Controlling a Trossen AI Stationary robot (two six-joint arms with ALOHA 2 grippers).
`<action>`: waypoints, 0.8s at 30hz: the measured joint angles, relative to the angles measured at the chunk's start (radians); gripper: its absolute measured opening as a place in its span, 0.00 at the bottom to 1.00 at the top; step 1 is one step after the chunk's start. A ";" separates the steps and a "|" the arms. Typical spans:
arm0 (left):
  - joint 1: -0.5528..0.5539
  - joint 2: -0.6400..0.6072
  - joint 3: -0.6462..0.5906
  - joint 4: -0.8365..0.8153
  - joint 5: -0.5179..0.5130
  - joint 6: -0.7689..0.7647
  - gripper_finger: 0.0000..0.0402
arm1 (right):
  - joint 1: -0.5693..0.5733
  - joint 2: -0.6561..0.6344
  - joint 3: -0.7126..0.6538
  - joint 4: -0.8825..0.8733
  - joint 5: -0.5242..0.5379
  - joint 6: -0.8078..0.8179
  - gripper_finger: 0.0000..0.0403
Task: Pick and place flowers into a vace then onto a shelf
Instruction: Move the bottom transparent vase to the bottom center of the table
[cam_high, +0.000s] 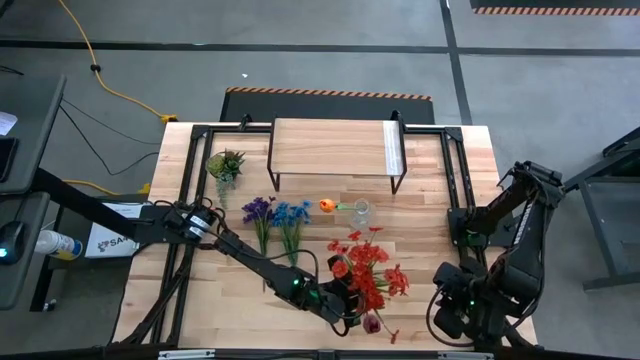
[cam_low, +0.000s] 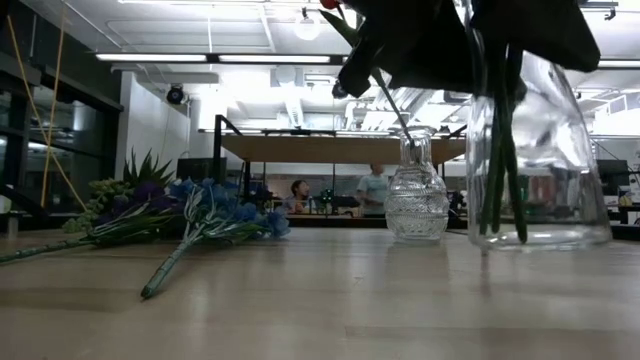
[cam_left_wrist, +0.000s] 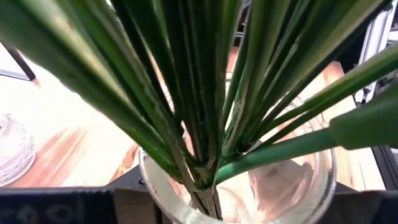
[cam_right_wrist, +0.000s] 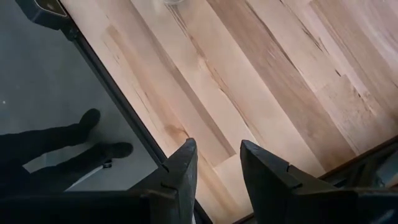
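Wooden surface (cam_high: 420, 220) carries the shelf (cam_high: 330, 148) at 12 o'clock. Left claw (cam_high: 352, 303) is clamped on red flowers (cam_high: 368, 272) in a vase (cam_low: 535, 150) at 6 o'clock. Right claw (cam_right_wrist: 216, 165), at 5 o'clock, has fingers apart.

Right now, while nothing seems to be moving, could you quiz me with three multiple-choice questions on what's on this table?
1. Where are the purple flowers and blue flowers?
A. On the shelf
B. Lying on the tabletop
C. In a vase

2. What colour are the blooms of the bunch held by the left gripper?
A. Red
B. White
C. Yellow

3. How is the right gripper?
A. Clamped on a vase
B. Holding a stem
C. Open and empty

Answers:
1 B, since the low view shows them flat on the wood.
2 A, since the red flowers spread out beside that gripper, their stems reaching into the large glass vase.
3 C, since its wrist view shows only bare wood between its parted fingers.
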 joint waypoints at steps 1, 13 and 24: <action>0.000 0.000 0.000 0.000 0.002 0.000 0.50 | 0.000 0.000 0.000 0.000 0.000 0.000 0.28; 0.000 0.000 0.000 -0.022 0.027 0.000 0.54 | 0.000 0.000 0.000 0.000 0.014 -0.008 0.28; 0.000 0.000 0.000 -0.028 0.051 -0.001 0.59 | 0.001 0.000 0.000 0.005 0.014 -0.008 0.28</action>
